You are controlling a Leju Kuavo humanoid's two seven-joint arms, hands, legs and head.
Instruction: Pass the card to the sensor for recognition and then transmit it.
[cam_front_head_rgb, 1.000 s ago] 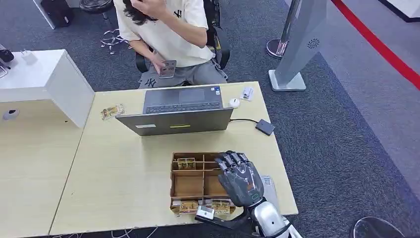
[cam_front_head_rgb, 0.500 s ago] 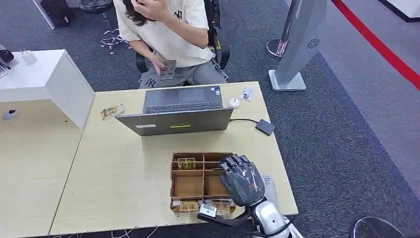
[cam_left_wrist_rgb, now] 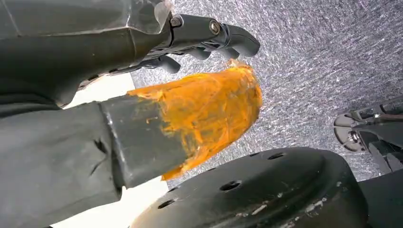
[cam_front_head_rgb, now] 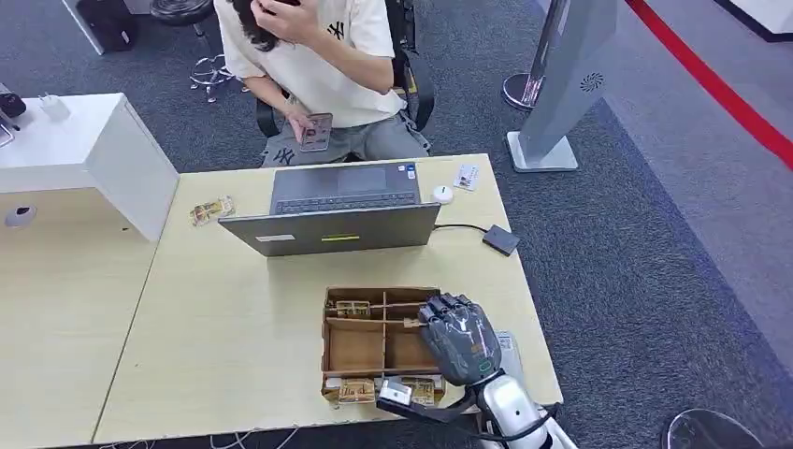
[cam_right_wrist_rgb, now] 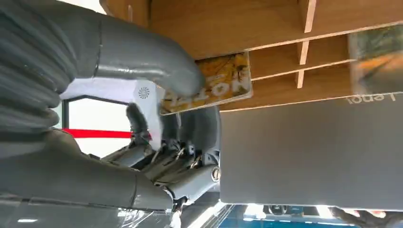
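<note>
My right hand [cam_front_head_rgb: 460, 339] hovers over the right side of the wooden divided tray [cam_front_head_rgb: 355, 348]. In the right wrist view its thumb [cam_right_wrist_rgb: 142, 57] presses on a yellow printed card [cam_right_wrist_rgb: 223, 83], with the fingers curled behind it, so the card is pinched. The card's thin edge [cam_front_head_rgb: 410, 323] pokes out beside the fingers. The sensor [cam_front_head_rgb: 500, 239], a small dark square box on a cable, lies on the table beyond the tray, to the right of the laptop [cam_front_head_rgb: 337, 220]. My left hand [cam_left_wrist_rgb: 157, 109] hangs over grey carpet, its orange-taped thumb apart from the fingers, holding nothing.
More cards sit in the tray's back-left slot [cam_front_head_rgb: 351, 308] and along its front edge [cam_front_head_rgb: 355, 390]. A person [cam_front_head_rgb: 318, 56] sits behind the table holding a phone. A white cabinet [cam_front_head_rgb: 93, 150] stands at the left, and a grey stand [cam_front_head_rgb: 561, 84] at the back right.
My right hand has shifted a little right and nearer to me over the tray, with its fingers curling in. The card in the back-left slot now looks flatter.
</note>
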